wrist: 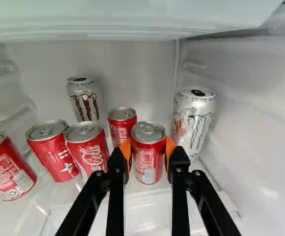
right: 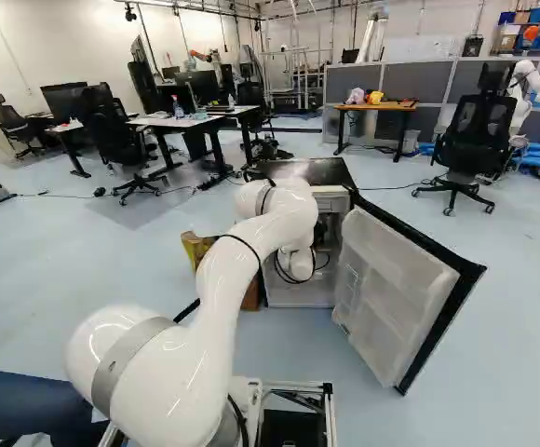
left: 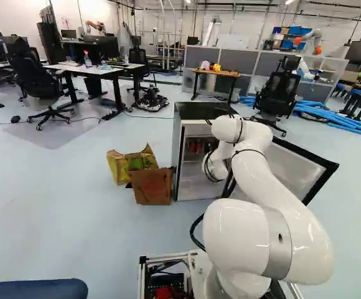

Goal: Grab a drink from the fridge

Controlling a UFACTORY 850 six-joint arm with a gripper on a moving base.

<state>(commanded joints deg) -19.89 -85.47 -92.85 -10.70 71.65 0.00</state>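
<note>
1. Fridge [left: 196, 111], black-topped; door [left: 295, 167] open; red cans [left: 196, 146] inside.
2. Arm [left: 255, 165], white, reaching into fridge.
3. Bag [left: 119, 167], yellow; box [left: 152, 187], brown; beside fridge.
4. Chair [left: 280, 87], black, near blue tubes [left: 331, 116].

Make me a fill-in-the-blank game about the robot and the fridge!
1. The fridge door is ____.
2. The pads on the claw are coloured ____.
3. Between those pads is a red ____.
4. The red drinks in the wrist view number ____.

Missing words: open; orange; can; five.
</note>
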